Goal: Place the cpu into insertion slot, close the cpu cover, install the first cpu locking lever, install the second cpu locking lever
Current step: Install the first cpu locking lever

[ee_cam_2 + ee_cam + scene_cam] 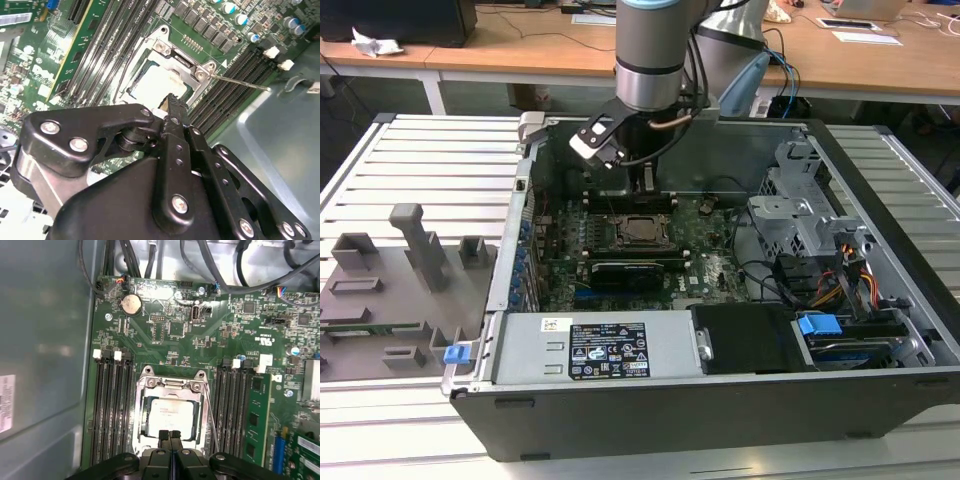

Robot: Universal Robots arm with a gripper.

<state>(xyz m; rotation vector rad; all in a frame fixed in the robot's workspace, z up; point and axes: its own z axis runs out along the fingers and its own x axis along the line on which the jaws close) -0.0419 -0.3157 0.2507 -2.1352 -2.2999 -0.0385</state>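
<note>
- Slatted grey desk (420, 150) carries an open computer case (720, 425), with grey fixtures standing beside it towards the exterior view's left.
- The arm (655, 50) comes down almost vertically into the case, wrist straight. Its tool (170, 434) points down at the motherboard (170, 330).
- The tool's two fingertips are pressed together with nothing between them. They hang in the air a few centimetres above the cpu cover (170, 386), not touching it.
- The cpu (172, 415) lies flat in the insertion slot (146, 415), between the banks of long black memory slots (112, 410). Its pale face shows through the cover's window.
- The cover is folded down over the chip, so placing looks done and closing looks done or nearly so.
- One thin wire locking lever (240, 82) reaches out from a corner of the socket across the memory slots. It looks free of its hook, so I judge it not yet latched.
- A second wire runs along the opposite side of the socket, and I cannot tell its state.
- My judgement is that the work stands between the cover and the levers.
- A wire that thin calls for exact contact from the closed tips and a steady push that keeps the cover flat and clears the neighbouring slots.
</note>
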